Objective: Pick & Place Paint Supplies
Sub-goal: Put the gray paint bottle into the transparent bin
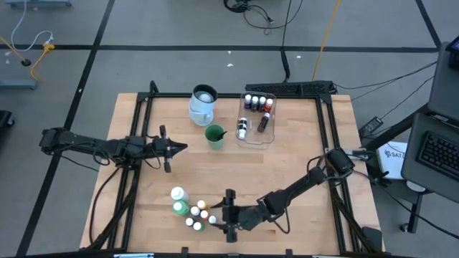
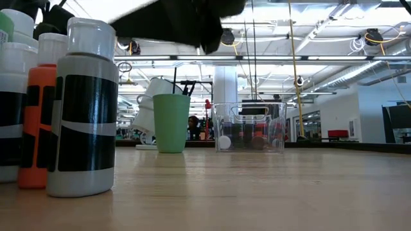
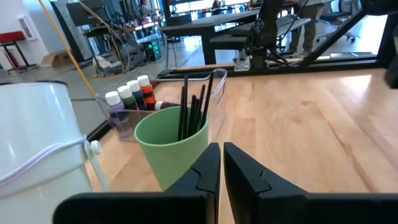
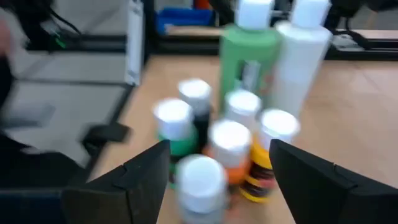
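Observation:
A cluster of tiny paint bottles (image 1: 197,213) with white caps stands near the table's front edge. Beside it are a larger white bottle (image 4: 305,56) and a larger green one (image 4: 249,56). My right gripper (image 1: 222,214) is open just to the right of the cluster and points at it; its fingers (image 4: 149,177) stand wide and touch nothing. More tiny bottles (image 1: 257,102) sit in a clear tub (image 1: 258,136) at the back. Dark brushes (image 3: 196,112) stand in a green cup (image 1: 214,135). My left gripper (image 1: 183,147) is shut, left of the cup.
A pale-blue jug (image 1: 203,104) stands at the back, next to the green cup (image 3: 168,149). In the low view the nearest bottles (image 2: 83,109) fill the left side, and the cup (image 2: 171,122) and tub (image 2: 250,125) stand far off. Bare wood lies between the cluster and the tub.

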